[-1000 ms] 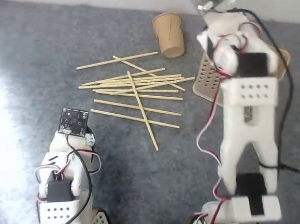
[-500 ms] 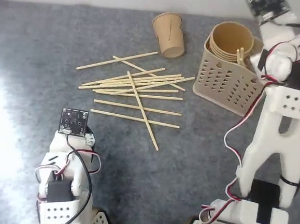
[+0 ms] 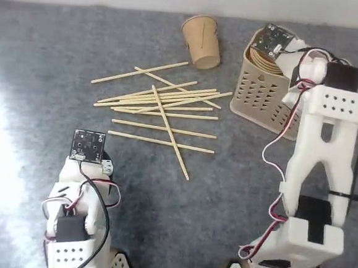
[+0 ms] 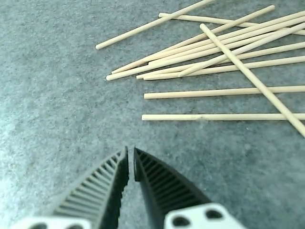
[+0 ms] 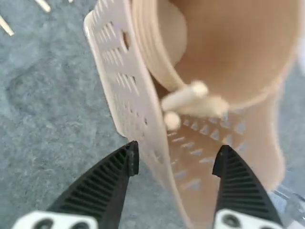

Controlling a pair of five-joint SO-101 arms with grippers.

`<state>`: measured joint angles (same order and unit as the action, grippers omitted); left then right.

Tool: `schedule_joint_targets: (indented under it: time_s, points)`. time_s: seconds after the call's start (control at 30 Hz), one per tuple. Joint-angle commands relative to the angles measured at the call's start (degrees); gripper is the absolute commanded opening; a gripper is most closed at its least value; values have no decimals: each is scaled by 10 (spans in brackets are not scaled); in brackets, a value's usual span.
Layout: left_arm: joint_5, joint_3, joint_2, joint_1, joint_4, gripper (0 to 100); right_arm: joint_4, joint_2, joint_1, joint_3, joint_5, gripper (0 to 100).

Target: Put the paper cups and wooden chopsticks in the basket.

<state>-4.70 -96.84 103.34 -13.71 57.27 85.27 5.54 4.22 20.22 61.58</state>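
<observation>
The right wrist view showed what the high view hid. The right claw (image 5: 177, 151) was spread wide and empty, with its fingers on either side of the basket (image 5: 119, 86) wall. Stacked cups (image 5: 228, 43) and a few stick ends (image 5: 190, 98) sat inside the basket.

The left wrist view showed the left claw (image 4: 130, 151) narrowed to a sliver, holding nothing, above the grey counter (image 4: 52, 95).

From above, loose chopsticks (image 3: 162, 105) lay scattered just beside the basket, and one loose cup (image 3: 202, 41) lay on its side near it.

Half a second earlier the right arm (image 3: 316, 163) had stood off the basket's far side. It had since swung over the basket, covering much of the cups' mouth. The chopsticks and loose cup had not shifted.

The number of stacked cups could not be told, and several chopsticks ran off the edge of the left wrist view.
</observation>
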Motion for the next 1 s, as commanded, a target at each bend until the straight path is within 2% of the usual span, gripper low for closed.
schedule_joint_targets:
  time_s: [0.0, 0.13, 0.27, 0.33, 0.57, 0.8, 0.97]
  points:
    - [-6, 5, 8, 3, -4, 15, -33, 8, -1, 4, 5, 256]
    - [-7, 5, 8, 3, -4, 15, -46, 27, 10, 4, 5, 222]
    - [-7, 5, 8, 3, -4, 15, -58, 30, 19, 4, 5, 0]
    - [-7, 5, 8, 3, -4, 15, -70, 30, 29, 4, 4, 28]
    - [-7, 5, 8, 3, -2, 15, -123, 34, 70, 4, 2, 7]
    - [-7, 5, 8, 3, -3, 15, -131, 32, 88, 4, -20, 7]
    - [-7, 5, 8, 3, -2, 15, -155, 30, 87, 4, -78, 10]
